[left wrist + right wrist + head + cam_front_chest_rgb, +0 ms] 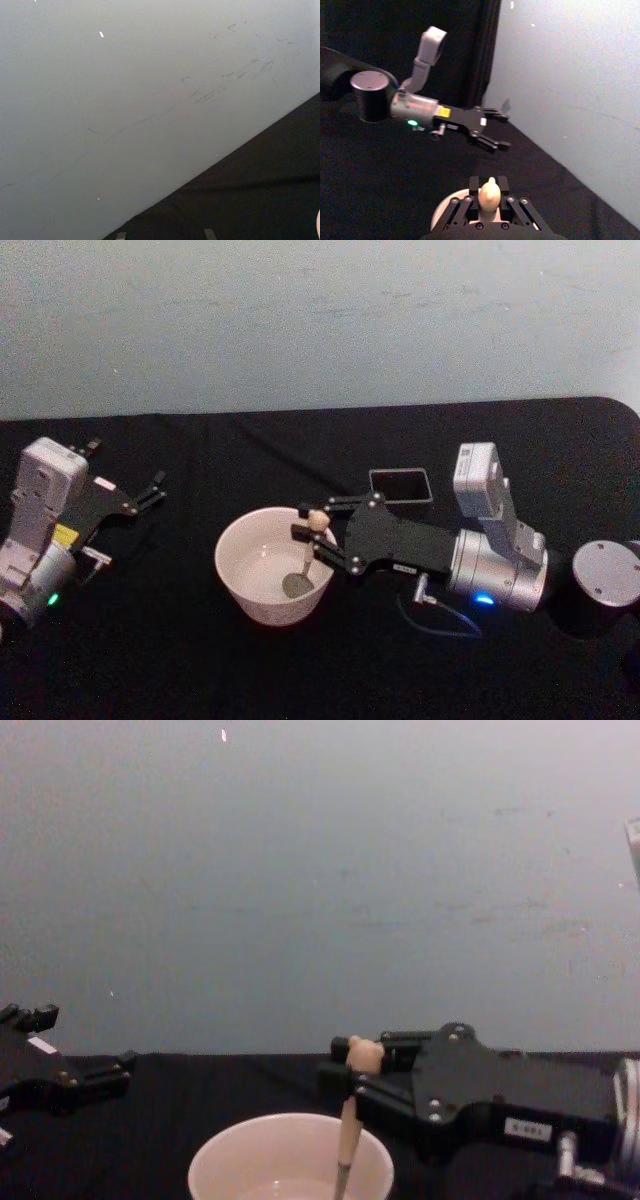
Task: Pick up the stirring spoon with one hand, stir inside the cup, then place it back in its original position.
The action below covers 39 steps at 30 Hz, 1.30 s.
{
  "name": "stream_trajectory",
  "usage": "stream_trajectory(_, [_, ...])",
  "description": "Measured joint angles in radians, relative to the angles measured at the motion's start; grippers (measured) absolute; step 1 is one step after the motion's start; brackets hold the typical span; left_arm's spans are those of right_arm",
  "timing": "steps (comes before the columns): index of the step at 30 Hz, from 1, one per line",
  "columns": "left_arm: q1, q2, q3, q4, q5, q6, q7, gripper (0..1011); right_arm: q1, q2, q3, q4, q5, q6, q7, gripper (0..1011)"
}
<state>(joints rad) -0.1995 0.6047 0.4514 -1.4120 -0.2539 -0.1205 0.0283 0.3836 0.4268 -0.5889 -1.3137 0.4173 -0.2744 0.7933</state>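
The cream cup [245, 575] stands at the table's middle; its rim [290, 1125] also shows in the chest view. The stirring spoon [305, 562] stands nearly upright in it, metal bowl down near the cup's floor, beige knob [364, 1053] on top. My right gripper [311, 521] reaches in from the right and is shut on the spoon's handle just below the knob [490, 193], above the cup's right side. The dark square holder [400, 485] sits behind the gripper, empty. My left gripper [128, 477] rests at the far left, open, and also appears as the left gripper [495, 131] in the right wrist view.
The black table [180, 670] ends at a pale wall [320, 320] behind. A thin blue cable [440, 625] loops on the cloth beside the right wrist. A grey round joint cap [605, 573] of the right arm sits at the far right.
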Motion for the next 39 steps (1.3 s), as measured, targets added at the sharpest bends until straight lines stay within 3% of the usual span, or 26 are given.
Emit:
stream_trajectory(9, [0.000, 0.000, 0.000, 0.000, 0.000, 0.000, 0.000, 1001, 0.000, -0.027, -0.025, -0.003, 0.013, 0.009, 0.007, 214])
stream_trajectory(21, [0.000, 0.000, 0.000, 0.000, 0.000, 0.000, 0.000, 1002, 0.058, -0.112, -0.029, 0.109, -0.013, -0.002, -0.053, 214])
stream_trajectory(31, [0.000, 0.000, 0.000, 0.000, 0.000, 0.000, 0.000, 1001, 0.071, -0.120, -0.008, 0.135, -0.029, -0.011, -0.071, 214])
stream_trajectory(39, [0.000, 0.000, 0.000, 0.000, 0.000, 0.000, 0.000, 1001, 0.064, -0.105, 0.007, 0.129, -0.041, -0.013, -0.078, 214])
